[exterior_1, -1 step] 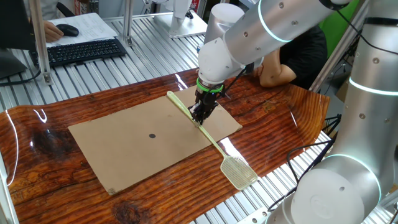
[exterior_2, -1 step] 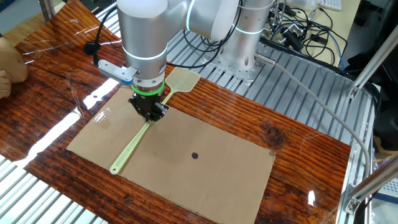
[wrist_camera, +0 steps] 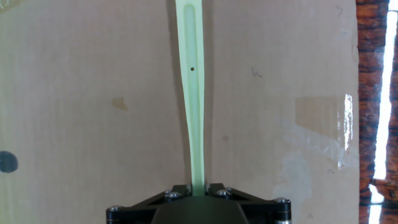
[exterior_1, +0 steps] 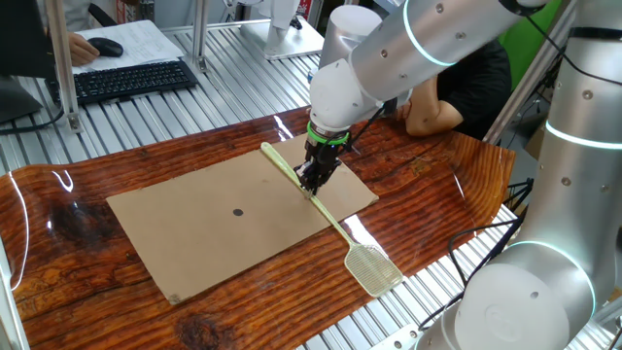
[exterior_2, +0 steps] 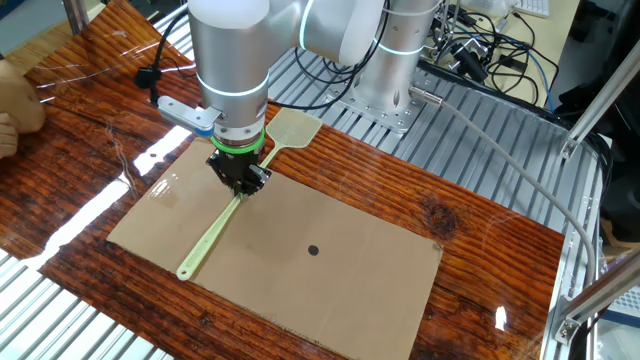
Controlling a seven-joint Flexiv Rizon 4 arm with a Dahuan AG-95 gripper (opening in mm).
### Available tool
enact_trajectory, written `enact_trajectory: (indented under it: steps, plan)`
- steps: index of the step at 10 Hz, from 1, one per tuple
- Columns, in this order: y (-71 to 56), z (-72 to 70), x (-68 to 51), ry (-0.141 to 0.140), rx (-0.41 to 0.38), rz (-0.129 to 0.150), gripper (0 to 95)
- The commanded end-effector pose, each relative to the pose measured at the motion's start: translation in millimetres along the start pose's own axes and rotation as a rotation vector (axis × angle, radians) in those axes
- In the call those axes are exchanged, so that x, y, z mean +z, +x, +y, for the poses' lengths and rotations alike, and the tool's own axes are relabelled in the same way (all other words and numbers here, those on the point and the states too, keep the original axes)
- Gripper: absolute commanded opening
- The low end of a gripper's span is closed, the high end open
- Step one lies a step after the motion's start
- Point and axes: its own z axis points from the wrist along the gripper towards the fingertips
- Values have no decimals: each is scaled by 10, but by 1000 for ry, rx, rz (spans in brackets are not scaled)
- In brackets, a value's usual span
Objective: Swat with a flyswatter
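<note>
The pale yellow-green flyswatter (exterior_1: 335, 222) lies flat across the right part of a cardboard sheet (exterior_1: 194, 219), its mesh head (exterior_1: 373, 268) off the sheet near the table's front edge. My gripper (exterior_1: 311, 183) is down on the middle of the handle, jaws closed round it. In the other fixed view the gripper (exterior_2: 240, 186) sits on the handle (exterior_2: 208, 240), the head (exterior_2: 292, 128) behind it. In the hand view the handle (wrist_camera: 194, 93) runs straight up from between the fingers (wrist_camera: 198, 191). A black dot (exterior_1: 238, 212) marks the sheet's middle.
The wooden table (exterior_1: 58, 224) carries the sheet. A keyboard (exterior_1: 126, 80) and mouse (exterior_1: 105, 46) lie at the back left. A person's arm (exterior_1: 432, 112) rests at the back right edge. The robot base (exterior_2: 385, 85) and cables (exterior_2: 480, 45) stand at the front right.
</note>
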Motion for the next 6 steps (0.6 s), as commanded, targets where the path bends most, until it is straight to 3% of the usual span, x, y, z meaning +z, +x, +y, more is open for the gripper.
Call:
enact_trajectory:
  steps: [1,3,4,6]
  plan:
    - [-2,0,-1,0,15,9,0]
    - [-35,1,-30,4,48,22,0]
    - [-83,12,-75,6,83,44,0]
    - [-216,35,-201,3,156,57,0]
